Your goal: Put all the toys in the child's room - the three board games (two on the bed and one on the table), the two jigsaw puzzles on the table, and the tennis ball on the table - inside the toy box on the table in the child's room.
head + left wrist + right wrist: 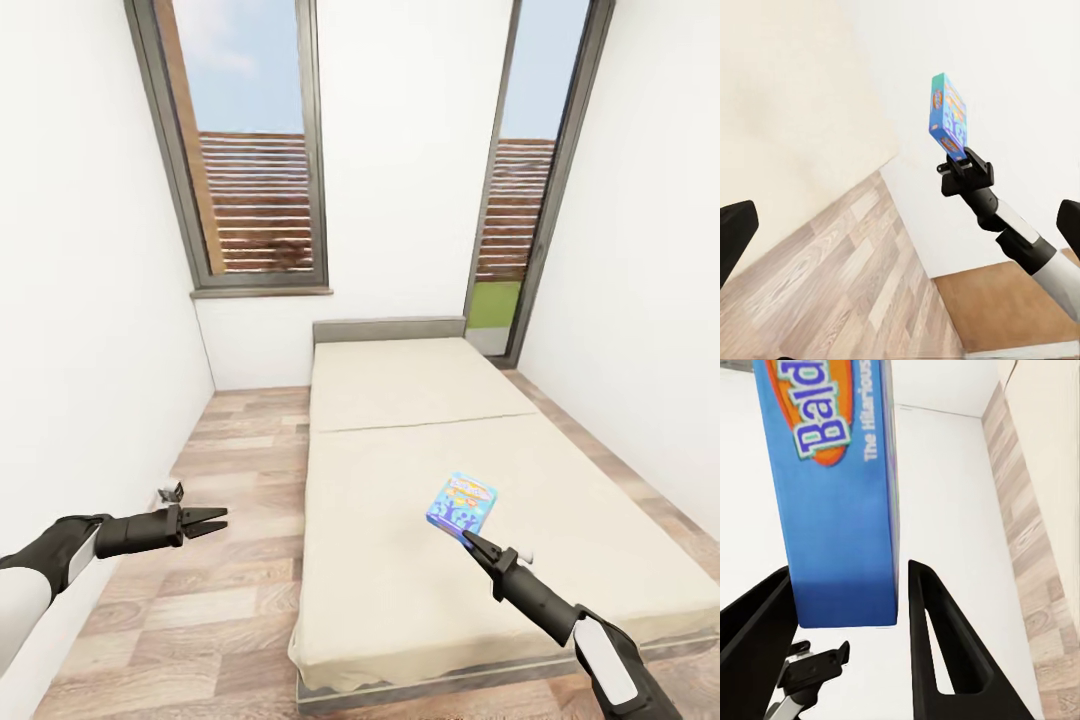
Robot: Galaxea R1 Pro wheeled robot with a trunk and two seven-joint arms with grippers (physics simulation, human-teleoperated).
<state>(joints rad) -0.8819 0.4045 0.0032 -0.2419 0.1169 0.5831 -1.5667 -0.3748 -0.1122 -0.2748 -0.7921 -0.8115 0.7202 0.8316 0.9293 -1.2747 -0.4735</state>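
A small blue board game (461, 503) hangs just above the beige bed (400, 400), near its middle. My right gripper (467, 540) is shut on the box's near end. In the right wrist view the blue box (832, 495) sits between the two black fingers (945, 645), pinched across its thickness. Seen from the left wrist, the same box (949, 112) sticks out of the right gripper (958, 166). My left gripper (212, 520) is open and empty over the floor left of the bed. The table, toy box, puzzles and tennis ball are out of view.
The bed fills the right half of the narrow room, its head against the far wall. A strip of wood-plank floor (230, 560) runs along its left side. Tall dark-framed windows (250, 150) stand behind. A small dark camera (170, 492) sits on my left wrist.
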